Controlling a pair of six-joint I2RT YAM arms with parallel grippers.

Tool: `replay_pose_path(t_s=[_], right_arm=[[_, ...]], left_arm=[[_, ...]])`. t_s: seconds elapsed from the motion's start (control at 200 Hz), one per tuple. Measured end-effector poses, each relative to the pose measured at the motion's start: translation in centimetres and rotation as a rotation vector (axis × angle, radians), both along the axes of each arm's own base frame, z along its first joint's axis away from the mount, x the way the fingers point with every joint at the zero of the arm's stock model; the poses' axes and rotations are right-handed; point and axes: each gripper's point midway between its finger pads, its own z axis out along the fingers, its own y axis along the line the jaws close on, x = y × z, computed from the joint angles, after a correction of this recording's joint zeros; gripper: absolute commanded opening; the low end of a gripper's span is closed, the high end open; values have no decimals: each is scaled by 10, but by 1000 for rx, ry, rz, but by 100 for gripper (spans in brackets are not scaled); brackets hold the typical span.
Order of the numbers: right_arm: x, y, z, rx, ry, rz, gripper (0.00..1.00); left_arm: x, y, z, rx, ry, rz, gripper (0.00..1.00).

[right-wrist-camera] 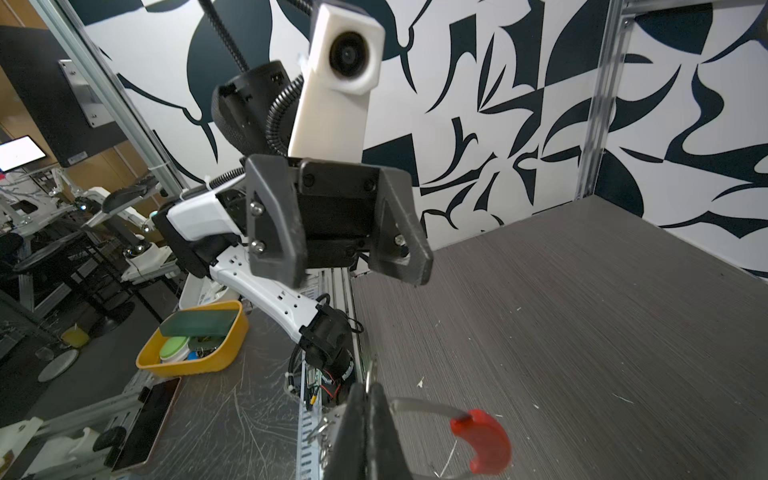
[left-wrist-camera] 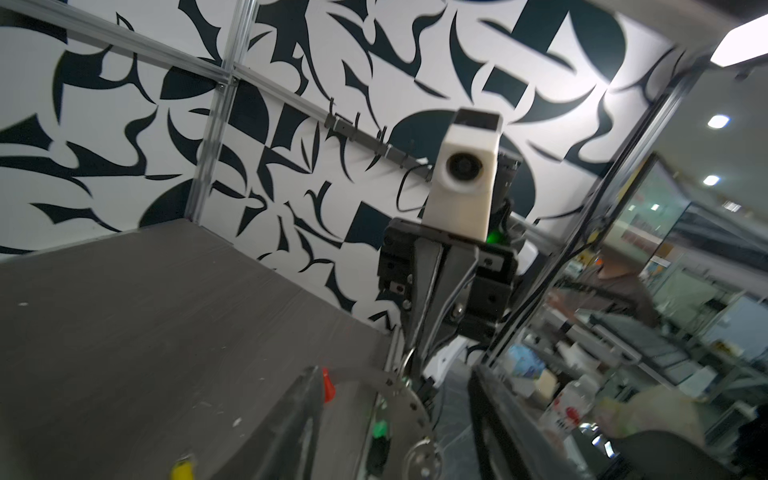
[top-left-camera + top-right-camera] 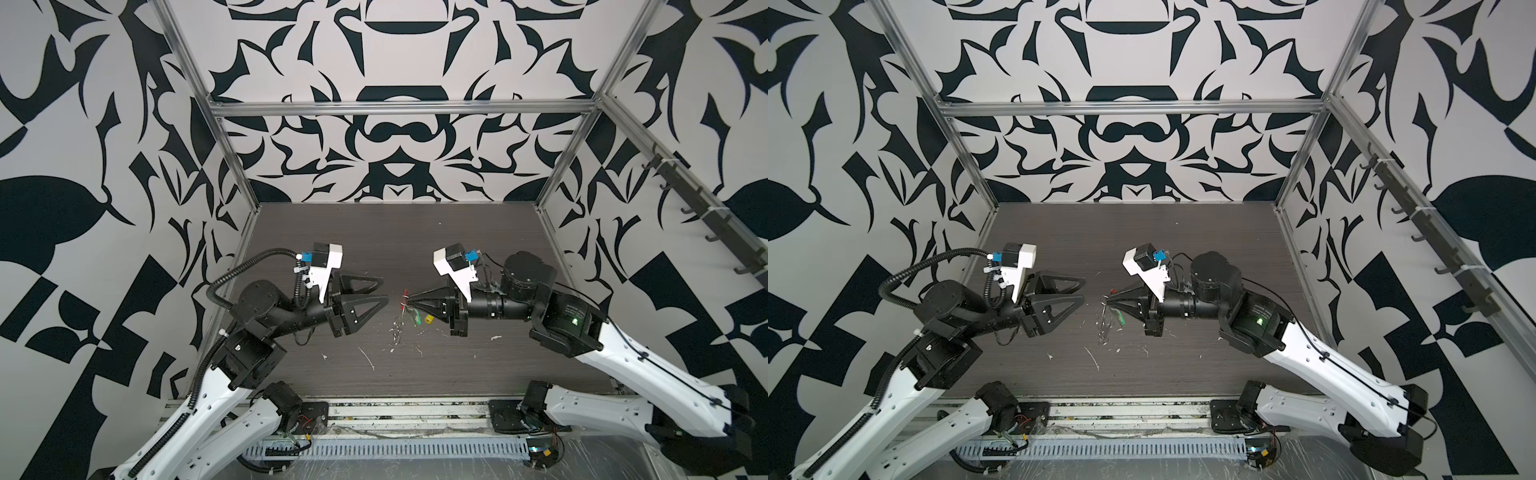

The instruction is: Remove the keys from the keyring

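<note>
Right gripper [image 3: 409,301] is clamped fully shut on the keyring [image 3: 402,306], holding it over the middle of the table [image 3: 374,249]. Left gripper [image 3: 385,288] is roughly half open and empty, tips aimed at the hoop, which sits just beside them at 3 o'clock in both top views. From above the hoop reads edge-on, long axis 12–6. Red sleeve [image 3: 404,294] is at the 12 end, small silver rings [image 3: 395,330] trail off the 6 end. Green key [image 3: 417,319] hangs at 4 o'clock from the left tips, tucked under the right fingers; yellow key lies on the table far below, off the ring. Left arm is free, so likely does the pulling. Both keys are tiny; can't tell how the green one is threaded.
</note>
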Motion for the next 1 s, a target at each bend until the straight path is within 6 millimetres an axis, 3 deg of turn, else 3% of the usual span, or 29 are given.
replay_pose_path(t_s=[0.17, 0.285, 0.5, 0.75, 1.0], right_arm=[[15, -6, -19, -72, 65, 36, 0], [17, -7, -27, -106, 104, 71, 0], [5, -4, -21, -117, 120, 163, 0], [-4, -3, -18, -119, 124, 222, 0], [-2, -2, -21, -126, 133, 227, 0]], left_arm=[[3, -11, -11, 70, 44, -47, 44], [4, -16, -18, 114, 74, -73, 32], [4, -20, -24, 160, 90, -99, 38], [3, -25, -33, 196, 108, -134, 26], [-3, -28, -31, 194, 120, -195, 26]])
